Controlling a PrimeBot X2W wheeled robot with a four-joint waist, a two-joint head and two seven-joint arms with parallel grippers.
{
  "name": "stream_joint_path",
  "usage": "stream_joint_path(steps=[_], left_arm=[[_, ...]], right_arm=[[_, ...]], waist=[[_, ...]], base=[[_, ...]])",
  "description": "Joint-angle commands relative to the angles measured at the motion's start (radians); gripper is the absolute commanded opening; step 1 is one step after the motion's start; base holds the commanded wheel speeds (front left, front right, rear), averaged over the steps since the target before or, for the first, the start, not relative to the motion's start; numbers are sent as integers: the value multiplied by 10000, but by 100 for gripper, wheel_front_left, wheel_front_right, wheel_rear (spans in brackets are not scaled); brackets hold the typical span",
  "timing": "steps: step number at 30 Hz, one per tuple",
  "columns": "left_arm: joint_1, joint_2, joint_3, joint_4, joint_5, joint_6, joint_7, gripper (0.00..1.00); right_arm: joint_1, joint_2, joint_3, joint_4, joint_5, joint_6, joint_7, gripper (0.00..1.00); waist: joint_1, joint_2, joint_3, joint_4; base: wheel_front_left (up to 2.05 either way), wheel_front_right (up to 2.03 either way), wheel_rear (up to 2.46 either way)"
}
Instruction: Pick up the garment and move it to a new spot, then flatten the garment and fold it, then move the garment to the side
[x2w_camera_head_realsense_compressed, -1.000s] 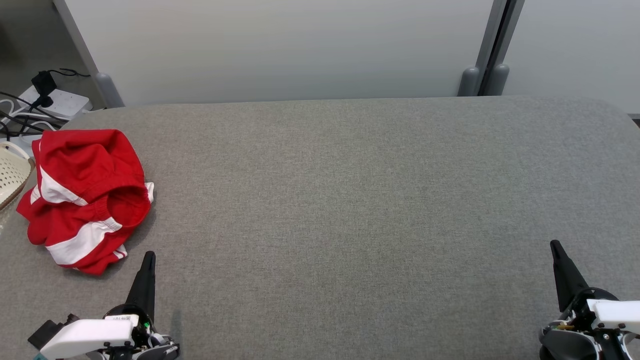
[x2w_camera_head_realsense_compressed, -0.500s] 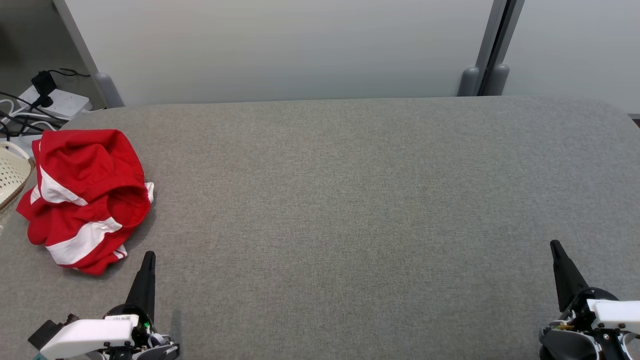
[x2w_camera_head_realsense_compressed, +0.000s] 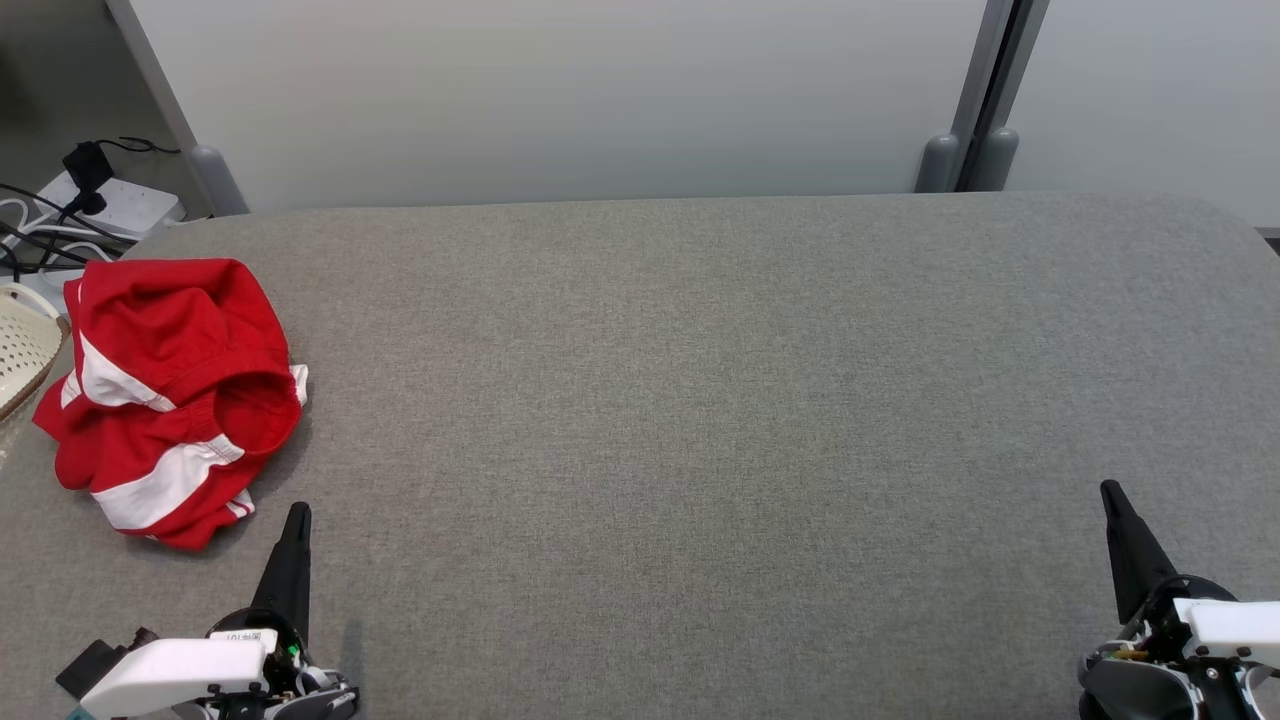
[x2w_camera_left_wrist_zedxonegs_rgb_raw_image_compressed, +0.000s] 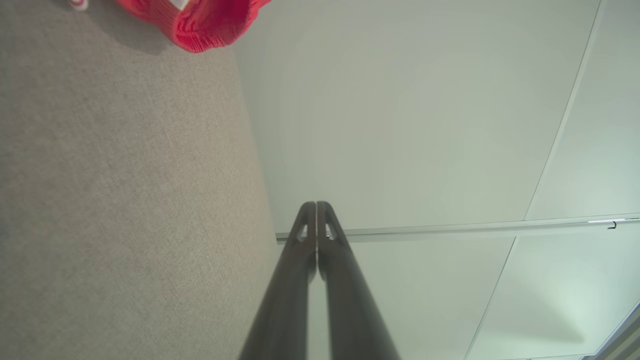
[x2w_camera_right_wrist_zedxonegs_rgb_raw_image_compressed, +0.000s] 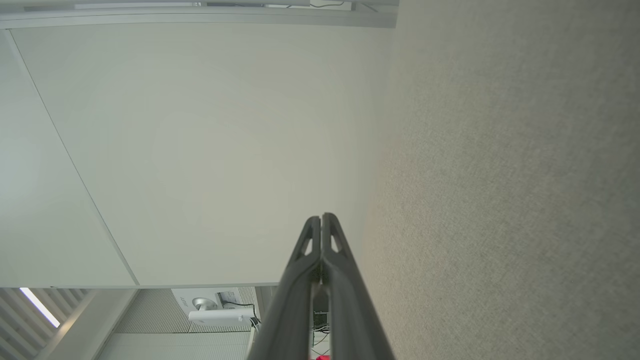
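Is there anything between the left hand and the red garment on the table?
Nothing visible does. Bare table lies between the shut left hand and the garment, which sits crumpled ahead, to its left.

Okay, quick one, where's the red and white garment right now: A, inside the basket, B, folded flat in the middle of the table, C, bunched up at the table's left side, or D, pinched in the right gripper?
C: the red and white garment lies crumpled on the grey table at its left side, just ahead of the shut left gripper, which is not touching it.
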Motion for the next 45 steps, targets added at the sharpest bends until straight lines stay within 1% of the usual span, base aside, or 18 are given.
stream_joint_path(steps=[1,26,27,31,33,37,38,41,45], left_arm=[[-580,93,288,-283,-52,-81,20,0],[-580,93,288,-283,-52,-81,20,0],[0,0,0,0,0,0,2,100],[260,-90,-13,374,-1,9,0,100],[227,-60,13,344,-6,8,-2,100],[195,12,30,281,87,5,-65,100],[196,38,13,265,136,4,-101,100],[192,139,-89,234,321,2,-261,100],[139,321,-271,242,633,-1,-427,100]], right_arm=[[-186,-114,177,-321,118,16,75,0],[-186,-114,177,-321,118,16,75,0],[0,0,0,-2,0,0,0,100],[210,120,68,353,-23,0,-15,100],[175,116,147,317,-76,0,-75,100],[110,109,269,286,-252,1,-192,100],[98,107,296,284,-319,1,-222,100],[56,101,358,276,-575,1,-309,100],[-13,94,445,256,-1048,2,-426,100]], waist=[[0,0,0,0],[0,0,0,0],[0,0,0,0],[0,0,5,0],[1,0,21,2],[22,0,-10,-10],[22,0,-18,-15],[4,0,-5,-27],[1,0,7,-42]], base=[[0,0,0],[0,0,0],[2,2,2],[0,0,0],[0,0,0],[0,0,0],[0,0,0],[0,0,0],[0,0,0]])
